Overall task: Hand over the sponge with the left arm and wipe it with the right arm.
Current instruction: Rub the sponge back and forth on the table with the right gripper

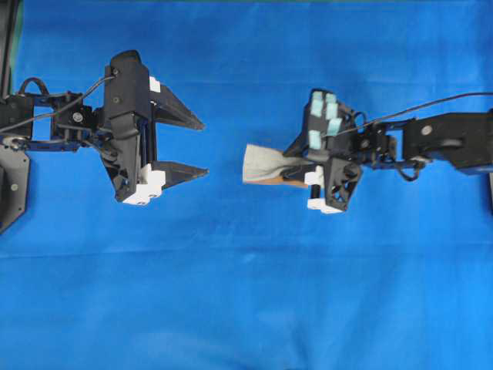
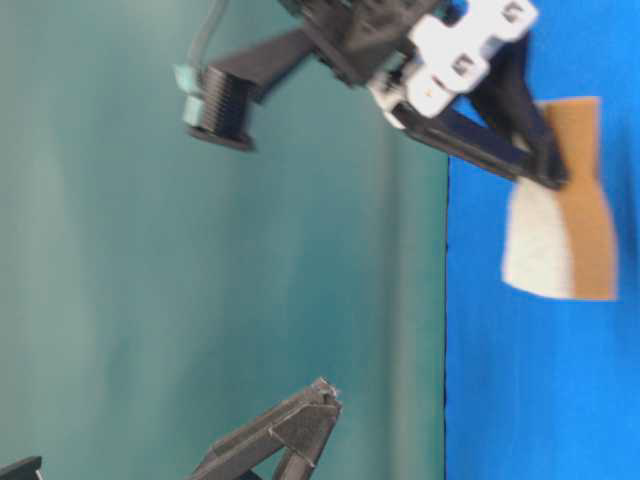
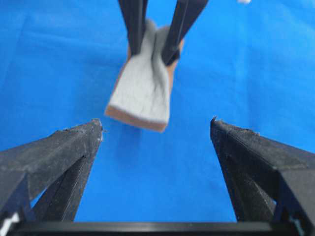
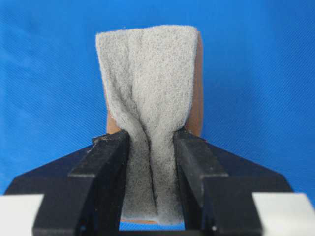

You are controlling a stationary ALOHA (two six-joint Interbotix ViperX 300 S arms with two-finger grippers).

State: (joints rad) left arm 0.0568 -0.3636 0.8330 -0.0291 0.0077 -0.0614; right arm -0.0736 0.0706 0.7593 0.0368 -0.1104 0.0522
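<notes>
Right arm (image 1: 289,171) jaws around sponge (image 1: 266,166)

Bare cloth (image 1: 231,293) between both pincers

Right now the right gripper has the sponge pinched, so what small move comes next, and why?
Probably lower the right gripper until the sponge meets the blue table, ready to wipe. The handover looks done: the left gripper stands open and apart from the sponge, which the right one squeezes at one end.
</notes>
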